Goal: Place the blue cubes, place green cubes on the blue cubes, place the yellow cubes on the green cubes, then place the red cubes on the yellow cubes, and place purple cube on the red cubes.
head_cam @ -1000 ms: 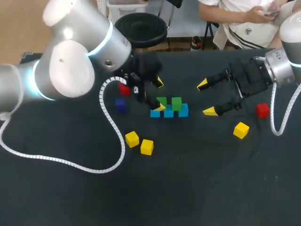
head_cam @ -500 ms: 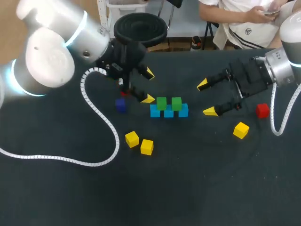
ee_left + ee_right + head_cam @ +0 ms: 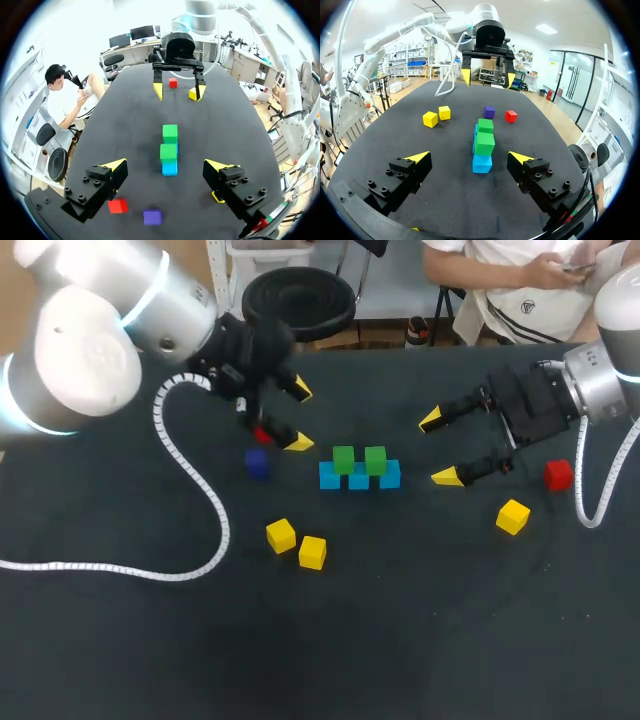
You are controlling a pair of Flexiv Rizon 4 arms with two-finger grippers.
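Three blue cubes [image 3: 358, 479] sit in a row mid-table, and two green cubes [image 3: 343, 459] [image 3: 375, 459] rest on top of them. My left gripper [image 3: 298, 416] hangs open and empty to the left of the row, above a red cube [image 3: 262, 435] and near the purple cube [image 3: 256, 464]. In the left wrist view the green cubes [image 3: 169, 152] and a blue cube [image 3: 169, 169] lie ahead of its fingers [image 3: 112, 167]. My right gripper [image 3: 438, 448] stands open and empty to the right of the row, facing the green cubes [image 3: 484, 143].
Two yellow cubes [image 3: 281, 535] [image 3: 312, 552] lie in front of the row at the left. A third yellow cube [image 3: 513, 516] and a second red cube [image 3: 558, 474] lie by the right gripper. The left arm's white cable [image 3: 190, 480] loops across the left of the table.
My left gripper has drawn back from the green cubes, up and to the left, with nothing in it. The right arm has kept still.
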